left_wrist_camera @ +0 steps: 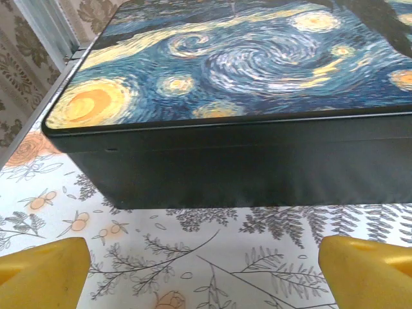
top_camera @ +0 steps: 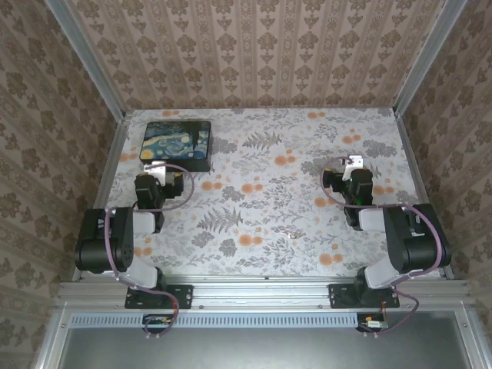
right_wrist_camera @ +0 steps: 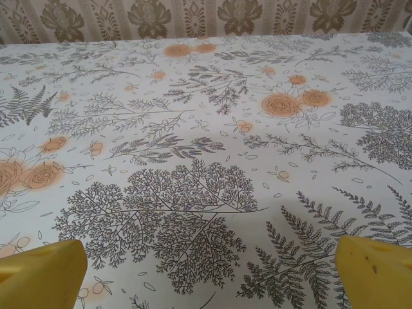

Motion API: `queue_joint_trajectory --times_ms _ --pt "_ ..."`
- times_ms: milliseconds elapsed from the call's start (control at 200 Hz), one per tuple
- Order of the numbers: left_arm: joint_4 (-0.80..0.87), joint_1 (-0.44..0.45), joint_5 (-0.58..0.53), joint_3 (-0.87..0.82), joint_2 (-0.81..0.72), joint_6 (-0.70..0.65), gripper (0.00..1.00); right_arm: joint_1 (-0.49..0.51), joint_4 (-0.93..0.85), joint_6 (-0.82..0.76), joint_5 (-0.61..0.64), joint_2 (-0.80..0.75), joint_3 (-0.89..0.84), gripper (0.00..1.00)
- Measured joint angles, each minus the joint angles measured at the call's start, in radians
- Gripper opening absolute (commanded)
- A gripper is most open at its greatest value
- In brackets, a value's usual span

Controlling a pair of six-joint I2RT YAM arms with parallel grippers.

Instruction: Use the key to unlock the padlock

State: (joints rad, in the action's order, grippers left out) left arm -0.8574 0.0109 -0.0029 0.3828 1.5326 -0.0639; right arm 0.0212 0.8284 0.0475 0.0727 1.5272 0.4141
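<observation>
The key lies on the cloth near the middle of the bench; where the padlock lies cannot be told; it may be inside the closed painted box (top_camera: 177, 144) at the far left of the bench (top_camera: 269, 223). The left tool (left_wrist_camera: 206, 273) faces its near side, spread and empty. The right tool (right_wrist_camera: 206, 273), also spread, hangs over the bench's right. By this, no step is done yet.

**Gloss on the lid, matt nearly everywhere else**

The box (left_wrist_camera: 257, 161) has dull black, slightly grainy sides that look like plastic, while its lid (left_wrist_camera: 244, 58) carries a smooth, glossy swirled print that catches light. The tablecloth (right_wrist_camera: 193, 129) is a flat, matt floral print, smooth and without sheen. The left gripper (left_wrist_camera: 205, 251) and right gripper (right_wrist_camera: 211, 251) have fingers of matt yellow plastic. The rails (top_camera: 269, 290) are pale brushed metal; the walls (top_camera: 261, 54) look like matt patterned paper.
</observation>
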Motion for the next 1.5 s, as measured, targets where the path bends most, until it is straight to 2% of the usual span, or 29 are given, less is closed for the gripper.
queue_joint_trajectory --times_ms 840,960,1110,1210,1325,1405,1500 --pt "0.003 -0.007 0.023 0.0 -0.001 0.007 1.0 0.0 0.0 0.0 0.0 0.0 0.0 1.0" --pt "0.141 -0.004 -0.011 0.027 -0.074 0.016 1.0 0.0 -0.006 0.0 0.0 -0.001 0.0 1.0" --pt "0.415 0.002 -0.101 0.22 -0.24 0.063 1.0 0.0 -0.161 0.0 0.0 -0.047 0.056 1.0" --pt "0.574 -0.066 -0.122 0.433 -0.243 0.145 1.0 0.0 -0.28 0.0 0.0 -0.098 0.131 1.0" --pt "0.729 -0.178 -0.13 0.666 -0.146 0.249 1.0 0.006 -0.373 0.017 -0.007 -0.179 0.186 1.0" --pt "0.829 -0.219 -0.119 0.803 -0.037 0.314 1.0 0.024 -0.426 0.035 -0.018 -0.225 0.209 1.0" --pt "0.938 -0.26 -0.032 0.967 0.146 0.399 1.0 0.085 -0.489 0.039 -0.027 -0.252 0.241 1.0"
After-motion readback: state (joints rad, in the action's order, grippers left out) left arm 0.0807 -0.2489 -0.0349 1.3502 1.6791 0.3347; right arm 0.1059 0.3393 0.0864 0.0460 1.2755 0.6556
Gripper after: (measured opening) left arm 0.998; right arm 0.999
